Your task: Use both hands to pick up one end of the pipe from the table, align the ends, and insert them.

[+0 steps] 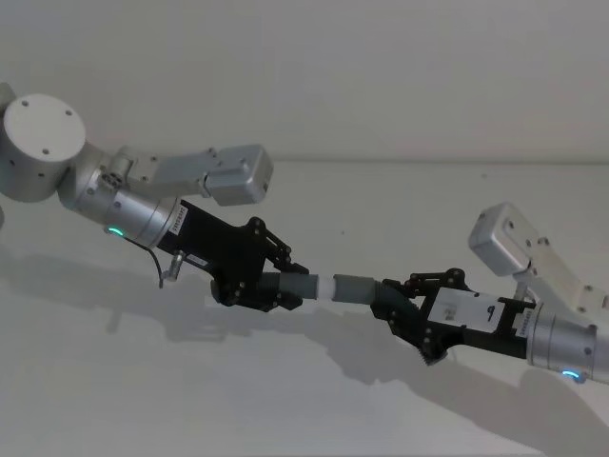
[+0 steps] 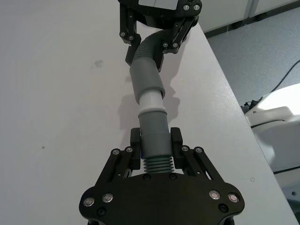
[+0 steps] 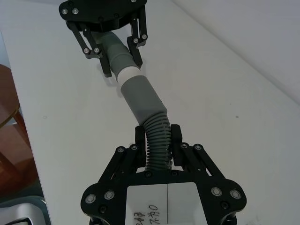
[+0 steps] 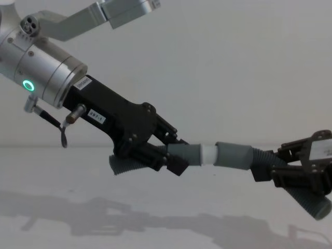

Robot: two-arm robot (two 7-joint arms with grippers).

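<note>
Both pieces of the pipe are held in the air above the table (image 1: 314, 400), and the step in hand is the insertion itself. The left gripper (image 1: 271, 286) has its jaws pinched on the piece with the whitish tip (image 1: 324, 286), gripping where the smooth sleeve meets the ribbed hose; the left wrist view shows the ribs just inside the fingers (image 2: 136, 145). The right gripper (image 1: 404, 305) has its jaws clamped on the ribbed part of the other piece (image 3: 157, 140), whose wider grey sleeve (image 1: 357, 287) points toward the left gripper. The two ends meet between the grippers: the whitish tip sits at the mouth of the grey sleeve, seemingly partly entered, with a white band still exposed. The pieces look slightly angled to one another, not in one straight line. The next move likely calls for straightening that angle and pressing the two together along one axis until the white band disappears
</note>
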